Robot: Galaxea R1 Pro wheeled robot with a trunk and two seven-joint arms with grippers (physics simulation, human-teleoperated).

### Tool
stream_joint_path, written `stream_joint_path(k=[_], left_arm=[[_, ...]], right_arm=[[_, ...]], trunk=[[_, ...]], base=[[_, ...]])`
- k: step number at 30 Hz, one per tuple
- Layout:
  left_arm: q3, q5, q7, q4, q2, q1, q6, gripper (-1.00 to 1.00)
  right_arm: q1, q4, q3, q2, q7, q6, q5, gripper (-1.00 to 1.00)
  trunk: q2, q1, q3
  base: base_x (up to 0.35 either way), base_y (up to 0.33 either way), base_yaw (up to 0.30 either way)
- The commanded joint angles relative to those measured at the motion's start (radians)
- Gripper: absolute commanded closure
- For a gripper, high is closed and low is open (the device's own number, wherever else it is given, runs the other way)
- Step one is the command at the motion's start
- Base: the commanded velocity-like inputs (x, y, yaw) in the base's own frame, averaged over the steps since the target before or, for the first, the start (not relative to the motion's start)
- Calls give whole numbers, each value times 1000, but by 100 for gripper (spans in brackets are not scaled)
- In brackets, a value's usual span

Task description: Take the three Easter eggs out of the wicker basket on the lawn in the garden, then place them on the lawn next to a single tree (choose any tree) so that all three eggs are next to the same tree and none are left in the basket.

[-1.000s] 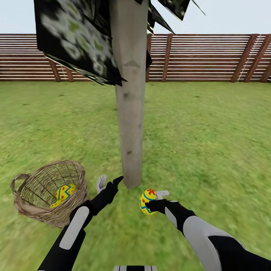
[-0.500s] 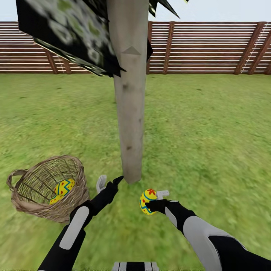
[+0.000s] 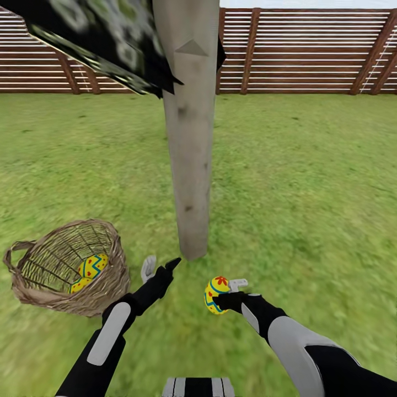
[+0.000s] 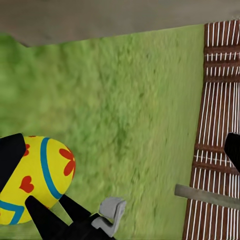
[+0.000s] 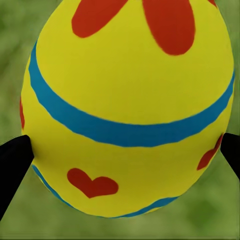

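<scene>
right gripper [image 3: 219, 302] grasping yellow blue-banded Easter egg [image 3: 215, 295] near pale grey tree trunk [image 3: 189, 165] | left gripper [image 3: 160, 266] released, empty | two patterned eggs [image 3: 88, 272] in woven tan wicker basket [image 3: 105, 286]

You look over mottled green grass [image 3: 309, 182] stretching flat from near to far. Across the far edge runs a brown fence [image 3: 309, 55] of horizontal wooden slats with slanted posts, under even daylight. A thin strip of pale sky [image 3: 309, 3] shows above it at the far right.
</scene>
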Motion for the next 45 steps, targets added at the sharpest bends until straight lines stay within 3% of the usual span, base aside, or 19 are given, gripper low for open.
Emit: stream_joint_path(k=[1,19,28,30,35,45], left_arm=[[1,9,5,-1,0,0,4,-100],[0,9,4,-1,-1,0,4,-100],[0,9,5,-1,-1,0,4,-100],[0,9,4,0,-1,0,4,-100],[-1,9,4,-1,-1,0,4,-100],[-1,9,4,-1,-3,0,4,-100]], right_arm=[[0,-3,-8,0,3,6,10,100],[0,-3,-8,-2,0,-15,10,100],[0,-2,-10,-2,1,-3,8,100],[0,-3,-14,-2,1,4,2,100],[-7,-3,-23,3,-8,86,-60,100],[-15,-18,-24,3,-9,69,-62,100]], trunk=[[-1,0,-5],[-5,8,-74],[-5,9,-82],[-6,10,-90],[-7,12,-109],[-9,17,-148]], base=[[0,0,0],[0,0,0],[0,0,0],[0,0,0],[0,0,0],[0,0,0]])
